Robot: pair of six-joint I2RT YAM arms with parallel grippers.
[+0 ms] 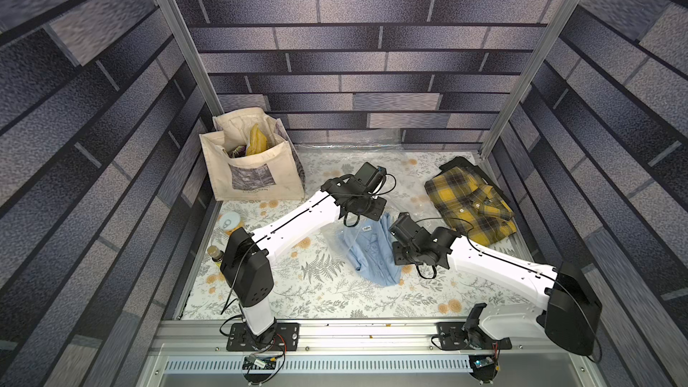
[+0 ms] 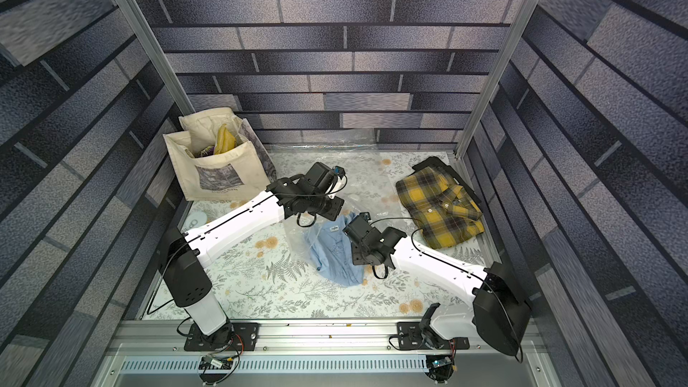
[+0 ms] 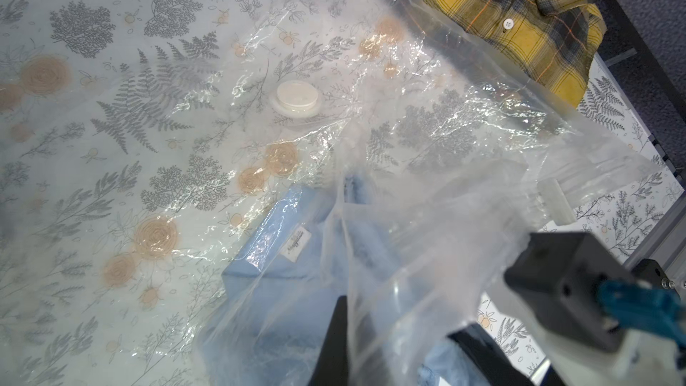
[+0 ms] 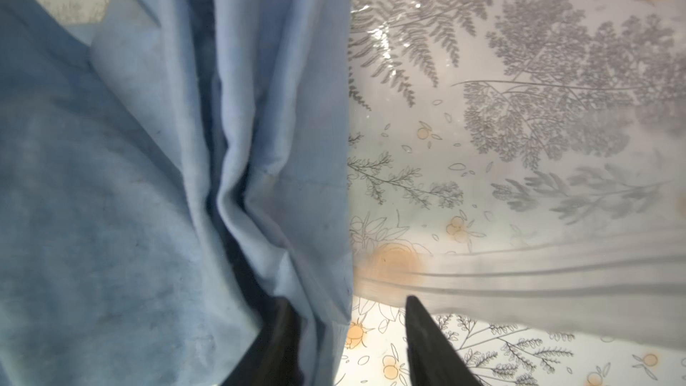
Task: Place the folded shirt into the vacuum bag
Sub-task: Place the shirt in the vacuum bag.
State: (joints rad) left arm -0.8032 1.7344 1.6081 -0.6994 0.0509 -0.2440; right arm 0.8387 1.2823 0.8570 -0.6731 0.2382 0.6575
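Nearest the robot's base, the right gripper (image 4: 345,298) stands with its jaws apart astride a side fold of the blue shirt (image 1: 363,255). Cloth lies against one finger and a gap shows beside the other, so nothing is pinched yet. The shirt lies mid-table on the floral cloth (image 1: 320,292), rumpled rather than neat. Its collar end is under the clear film of the vacuum bag (image 3: 427,135), and its tail end is apparently outside, toward the base.

Just beyond, the left gripper (image 3: 337,306) is clenched on the bag's upper film, holding the mouth lifted over the collar (plastic hides most of its fingertips). Further in, the bag's round white cap (image 3: 296,98) lies flat with plenty of empty bag around it. Farthest back sit a yellow plaid shirt (image 1: 469,202) and a canvas tote (image 1: 253,169), both apart from the work.

The step in hand looks like feeding the shirt deeper. To do it well, bite several layers rather than a single edge and push low along the table toward the cap. Hold the mouth raised so the film does not drag the folds open.
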